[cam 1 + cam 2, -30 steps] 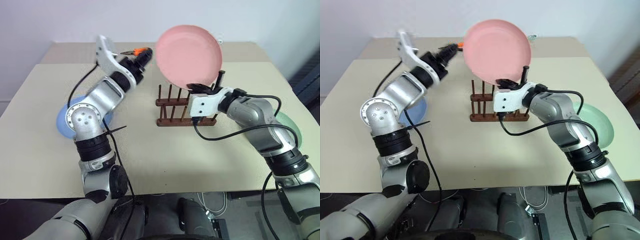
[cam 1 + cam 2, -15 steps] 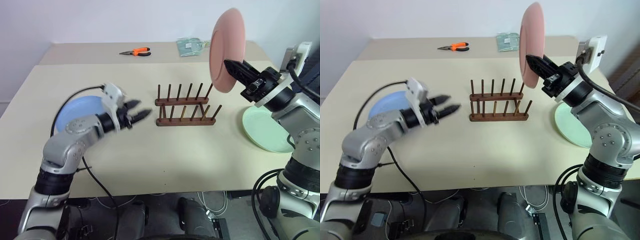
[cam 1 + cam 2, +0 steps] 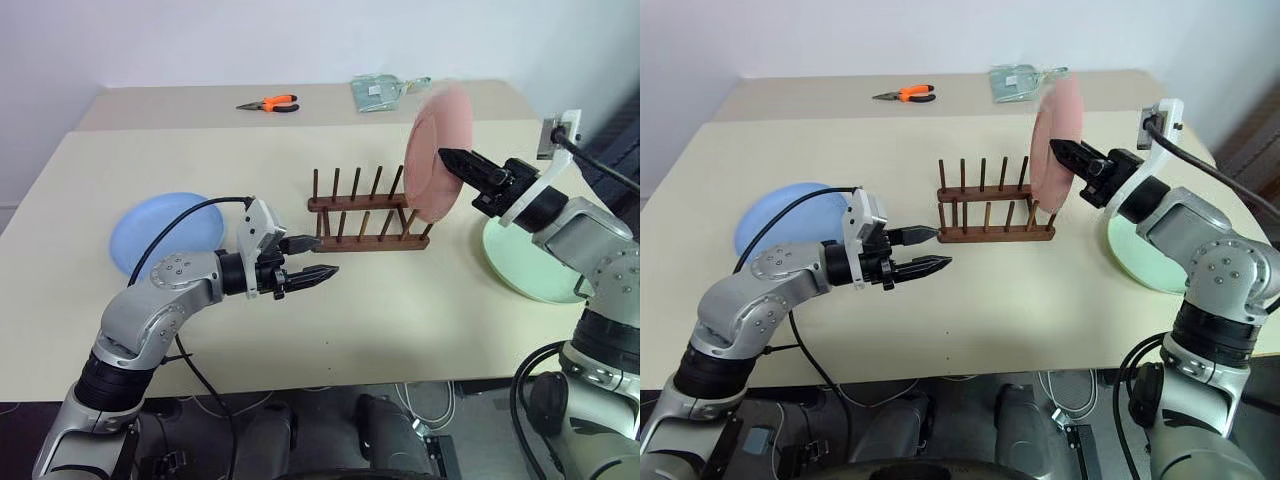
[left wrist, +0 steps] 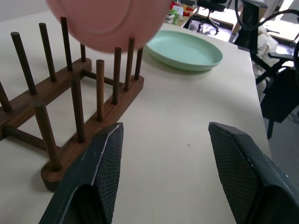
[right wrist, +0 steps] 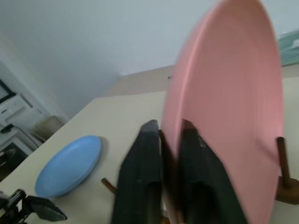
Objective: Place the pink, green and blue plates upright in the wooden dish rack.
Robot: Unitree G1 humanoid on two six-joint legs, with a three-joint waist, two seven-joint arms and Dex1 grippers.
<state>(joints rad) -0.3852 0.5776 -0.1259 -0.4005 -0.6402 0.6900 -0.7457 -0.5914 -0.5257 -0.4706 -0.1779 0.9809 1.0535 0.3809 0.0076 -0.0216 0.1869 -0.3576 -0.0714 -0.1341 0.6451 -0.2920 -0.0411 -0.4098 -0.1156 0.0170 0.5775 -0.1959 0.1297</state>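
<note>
Right gripper [image 5: 170, 154] pinches pink plate [image 5: 224, 107] – left gripper [image 3: 305, 258] agape

The two head views look forward and down from behind the arms over the whole bench [image 3: 400, 330], the right eye set slightly aside of the left, so both share the wooden dish rack [image 3: 365, 215], the blue plate [image 3: 160, 230], the green plate [image 3: 535, 265] and the orange pliers [image 3: 268, 103] at the far edge. The left wrist view sits low and close to the benchtop, facing along the rack's pegs toward the green plate. The right wrist view looks from very near along its claw [image 5: 169, 140] at the pink plate [image 5: 229, 112], sharing the blue plate beyond with the head views.
</note>
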